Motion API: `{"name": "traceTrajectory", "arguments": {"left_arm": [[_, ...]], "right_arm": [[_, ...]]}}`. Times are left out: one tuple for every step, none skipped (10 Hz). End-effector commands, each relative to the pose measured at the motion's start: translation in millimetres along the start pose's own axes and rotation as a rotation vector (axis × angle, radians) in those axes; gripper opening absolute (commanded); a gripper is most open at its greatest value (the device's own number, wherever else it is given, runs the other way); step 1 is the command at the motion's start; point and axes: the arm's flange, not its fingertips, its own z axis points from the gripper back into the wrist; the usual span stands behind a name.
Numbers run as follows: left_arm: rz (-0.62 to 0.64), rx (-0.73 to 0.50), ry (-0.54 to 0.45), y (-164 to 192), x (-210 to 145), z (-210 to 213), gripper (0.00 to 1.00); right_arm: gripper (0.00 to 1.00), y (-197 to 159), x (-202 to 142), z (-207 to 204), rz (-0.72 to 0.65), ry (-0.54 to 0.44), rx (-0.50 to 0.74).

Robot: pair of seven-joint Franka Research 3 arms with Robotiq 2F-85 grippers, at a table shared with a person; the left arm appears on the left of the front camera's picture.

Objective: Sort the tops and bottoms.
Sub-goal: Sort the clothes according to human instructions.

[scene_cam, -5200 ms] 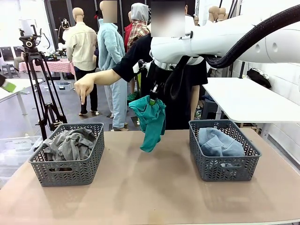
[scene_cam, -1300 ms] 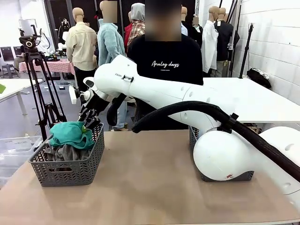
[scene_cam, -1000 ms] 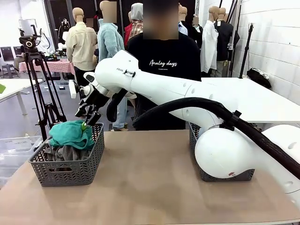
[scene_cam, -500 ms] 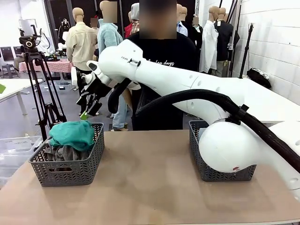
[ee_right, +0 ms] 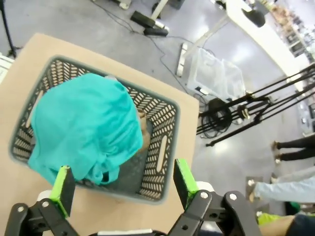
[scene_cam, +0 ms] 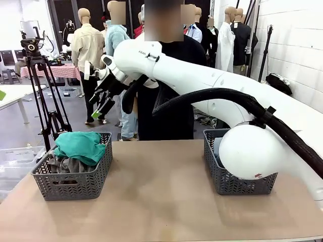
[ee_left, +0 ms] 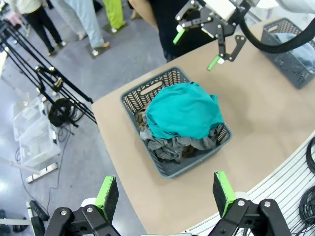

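Observation:
A teal-green top [scene_cam: 81,145] lies on the pile in the left grey basket [scene_cam: 75,187], over a grey top [scene_cam: 64,164]. My right gripper [scene_cam: 101,107] hangs open and empty above that basket, its arm reaching across from the right. From its own wrist view the right gripper [ee_right: 123,181] looks down on the teal top [ee_right: 83,125], with a strip of tan cloth [ee_right: 143,132] beside it. My left gripper [ee_left: 165,191] is open and empty, high up and facing the same basket [ee_left: 147,89], teal top [ee_left: 184,110] and grey top [ee_left: 172,146]. Pale blue bottoms [ee_left: 289,37] lie in the right basket [ee_left: 295,73].
A person in a black shirt [scene_cam: 171,96] stands behind the table's far edge. My right arm's elbow [scene_cam: 247,151] covers most of the right basket [scene_cam: 218,174]. A camera tripod [scene_cam: 43,85] stands on the floor at left. Bare tabletop [scene_cam: 156,196] lies between the baskets.
My right gripper has let go of the teal top, which now rests on the left basket's pile. The gripper has opened wide and risen above the basket.

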Motion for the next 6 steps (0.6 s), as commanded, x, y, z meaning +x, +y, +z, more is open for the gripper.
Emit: {"name": "traceTrajectory", "arguments": {"left_arm": [[0.003,0.001,-0.004,1.4,-0.1,1.3,1.00],[0.003,0.001,-0.004,1.4,-0.1,1.3,1.00],[0.003,0.001,-0.004,1.4,-0.1,1.3,1.00],[0.003,0.001,-0.004,1.4,-0.1,1.3,1.00],[0.003,0.001,-0.004,1.4,-0.1,1.3,1.00],[0.003,0.001,-0.004,1.4,-0.1,1.3,1.00]], "right_arm": [[1.00,1.8,1.8,-5.6,0.021,-0.004,0.003],[1.00,1.8,1.8,-5.6,0.021,-0.004,0.003],[1.00,1.8,1.8,-5.6,0.021,-0.004,0.003],[1.00,1.8,1.8,-5.6,0.021,-0.004,0.003],[1.00,1.8,1.8,-5.6,0.021,-0.004,0.003],[1.00,1.8,1.8,-5.6,0.021,-0.004,0.003]]}}
